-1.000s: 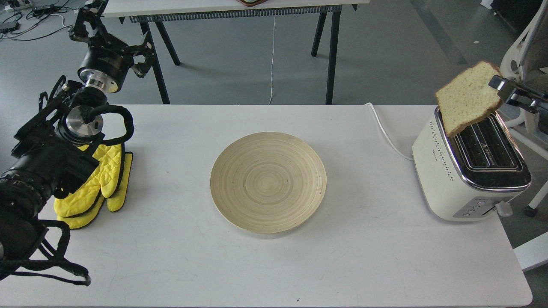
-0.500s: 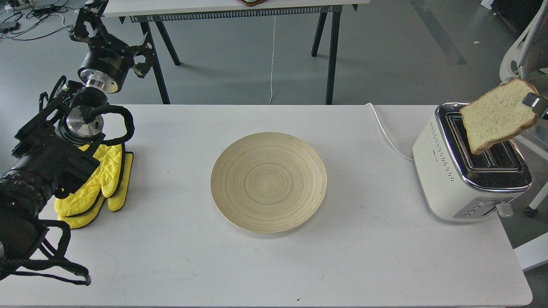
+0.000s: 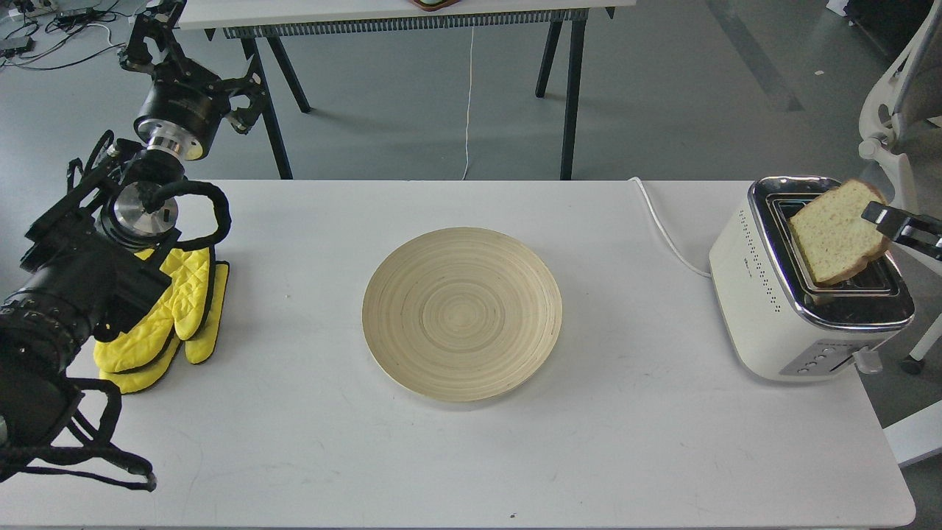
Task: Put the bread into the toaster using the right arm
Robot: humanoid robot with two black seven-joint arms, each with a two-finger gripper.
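Observation:
The cream-white toaster [image 3: 765,302] with its chrome top stands at the table's right edge. The slice of bread [image 3: 835,232] is tilted over the toaster's top, its lower edge down at a slot. My right gripper [image 3: 883,218] comes in from the right edge and is shut on the bread's right crust; only its tip shows. My left gripper [image 3: 158,29] is raised at the far left, above the table's back edge, far from the toaster; I cannot tell its fingers apart.
A round bamboo plate [image 3: 461,313] sits mid-table. Yellow oven mitts [image 3: 165,324] lie at the left under my left arm. The toaster's white cord [image 3: 666,232] runs across the table to its back edge. A chair [image 3: 901,88] stands off the right edge.
My right gripper has moved right and down with the bread. The slice has gone from high over the toaster's far-left corner to resting low at a slot. The left arm has not moved.

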